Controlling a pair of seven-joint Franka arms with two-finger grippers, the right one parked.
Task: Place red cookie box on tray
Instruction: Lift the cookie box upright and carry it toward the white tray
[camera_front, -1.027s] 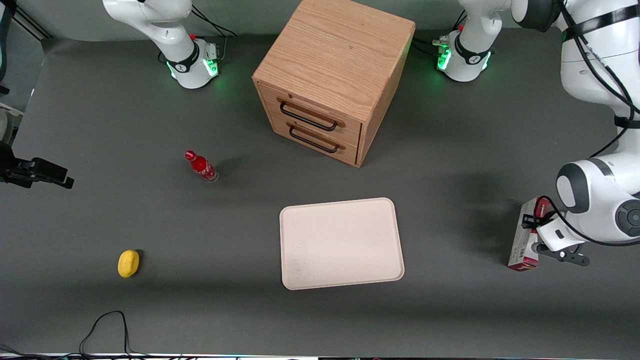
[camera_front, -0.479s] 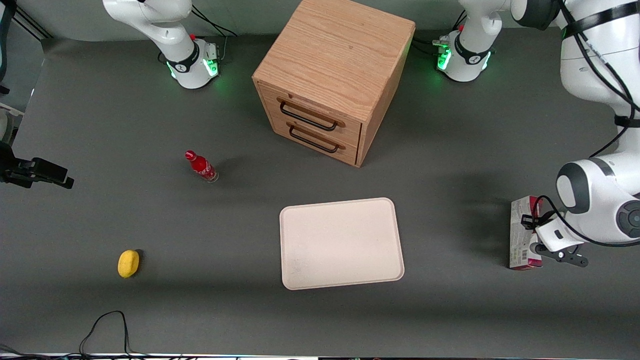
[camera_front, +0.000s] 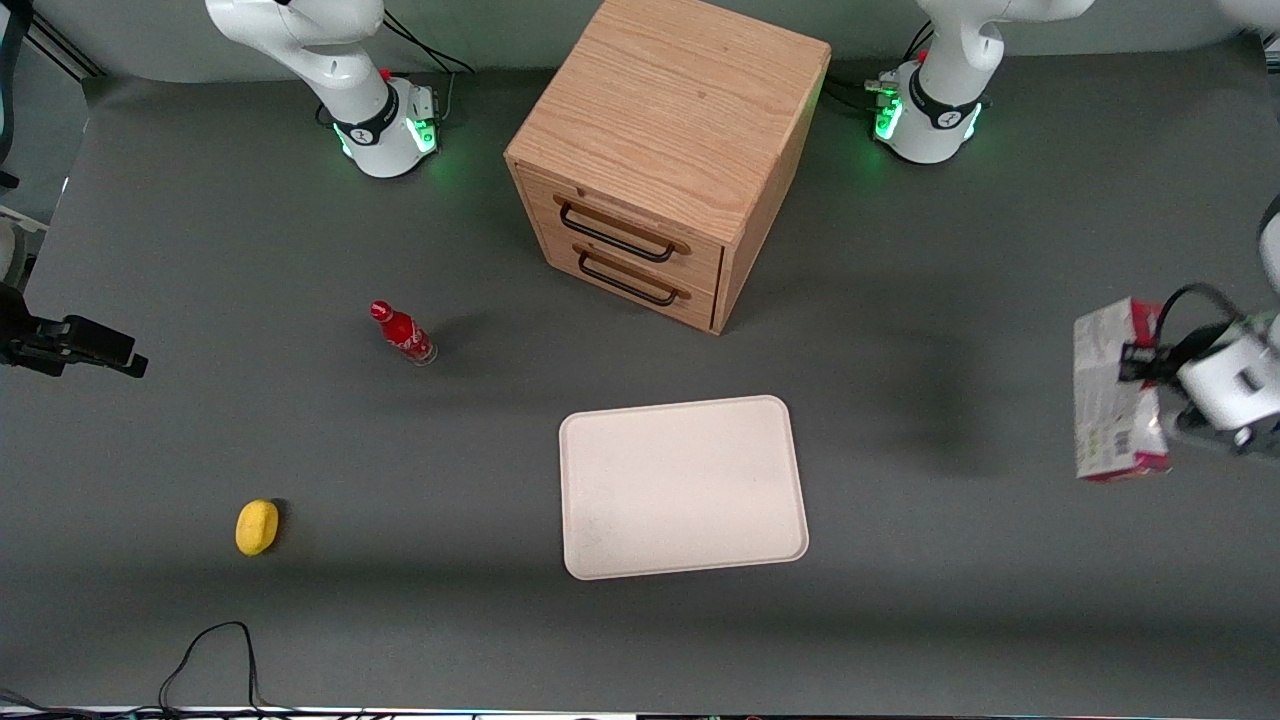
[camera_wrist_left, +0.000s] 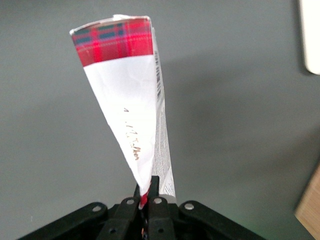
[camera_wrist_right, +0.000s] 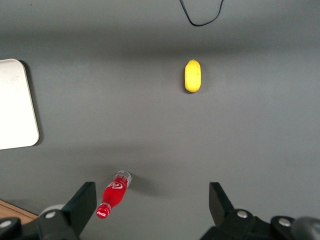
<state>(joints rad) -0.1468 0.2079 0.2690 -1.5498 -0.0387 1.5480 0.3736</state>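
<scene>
red cookie box (camera_front: 1112, 390) was held aloft by one edge, gripper (camera_wrist_left: 146, 194) fingers clamped on it, well apart from tray (camera_front: 683, 487); slippage was judged likely in transit.

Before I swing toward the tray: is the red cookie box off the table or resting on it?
Off the table: the gripper is shut on the red cookie box, which hangs clear of the grey table.

working arm (camera_front: 1240, 385) cut off — frame edge

left arm: raised, working end of table | pincer (camera_front: 1150, 370): closed, gripping a carton
</scene>
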